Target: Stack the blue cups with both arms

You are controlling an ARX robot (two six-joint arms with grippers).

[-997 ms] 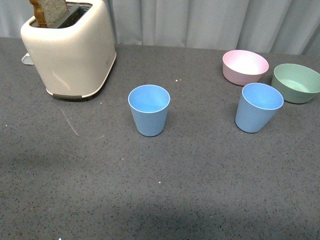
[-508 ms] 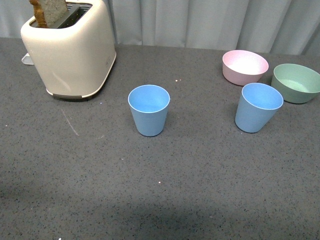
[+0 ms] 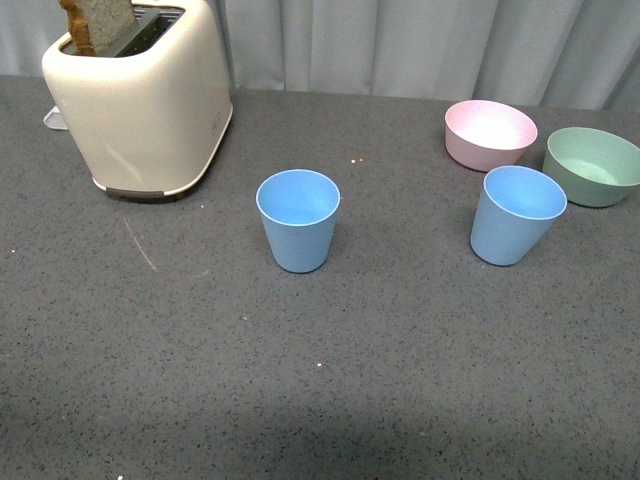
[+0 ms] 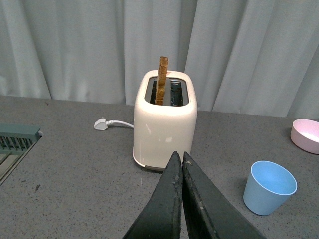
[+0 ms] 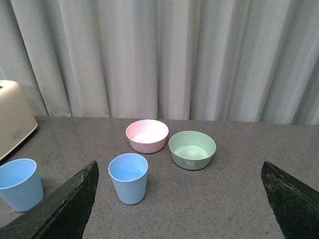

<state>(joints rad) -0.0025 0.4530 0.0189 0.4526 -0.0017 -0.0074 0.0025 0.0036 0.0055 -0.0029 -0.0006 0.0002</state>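
Note:
Two light blue cups stand upright and apart on the grey table. One cup (image 3: pixel 298 219) is near the middle; it also shows in the left wrist view (image 4: pixel 269 187) and the right wrist view (image 5: pixel 20 183). The other cup (image 3: pixel 516 214) stands to the right, in front of the bowls, and shows in the right wrist view (image 5: pixel 129 178). Neither arm shows in the front view. My left gripper (image 4: pixel 178 158) is shut and empty, held above the table before the toaster. My right gripper (image 5: pixel 179 172) is open wide and empty, with the right cup ahead of it.
A cream toaster (image 3: pixel 140 100) with a slice of bread (image 3: pixel 95 25) stands at the back left, its plug (image 4: pixel 101 123) lying beside it. A pink bowl (image 3: pixel 490 133) and a green bowl (image 3: pixel 592 165) sit at the back right. A grey curtain hangs behind the table.

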